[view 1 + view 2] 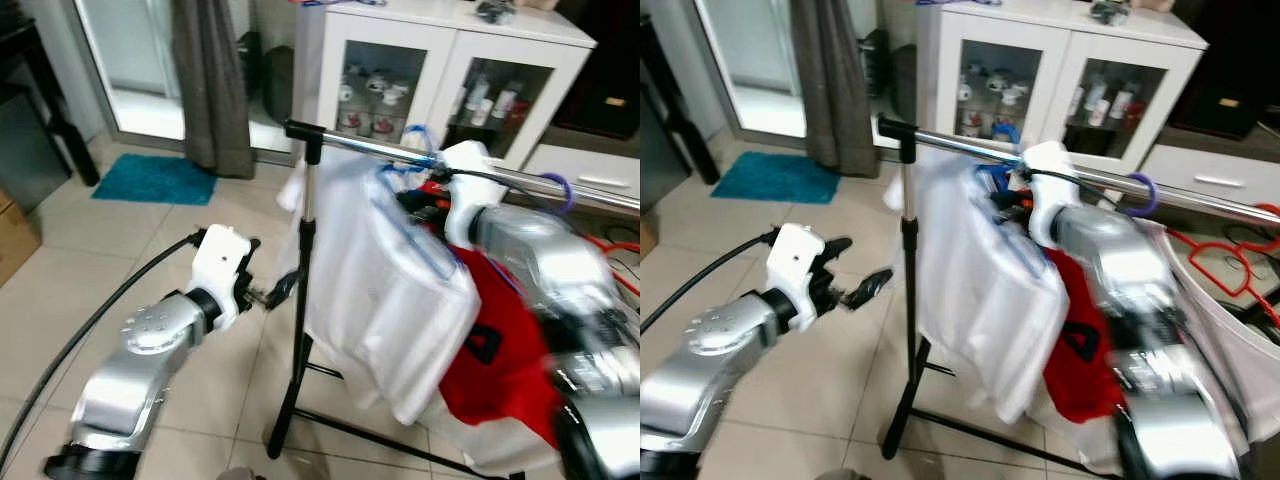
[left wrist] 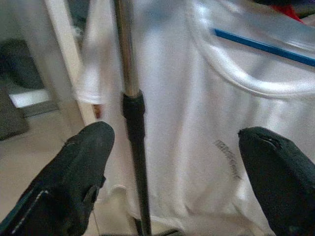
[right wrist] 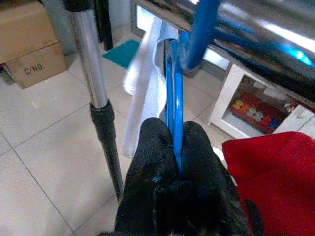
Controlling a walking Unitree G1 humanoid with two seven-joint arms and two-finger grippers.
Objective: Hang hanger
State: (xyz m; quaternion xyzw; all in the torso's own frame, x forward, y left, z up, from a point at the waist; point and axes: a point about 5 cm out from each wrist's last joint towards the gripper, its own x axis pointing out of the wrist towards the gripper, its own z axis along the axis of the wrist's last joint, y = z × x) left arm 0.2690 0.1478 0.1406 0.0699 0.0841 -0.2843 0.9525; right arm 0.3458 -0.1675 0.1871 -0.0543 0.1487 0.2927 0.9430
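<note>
Blue hanger (image 3: 173, 110) in right end effector (image 3: 174, 147)

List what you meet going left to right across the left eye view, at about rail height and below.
Teal mat → left hand → rack pole → white shirt → red garment.

Silver arms, white wrist housings, black jaws; a black cable, seemingly, trails left.
</note>
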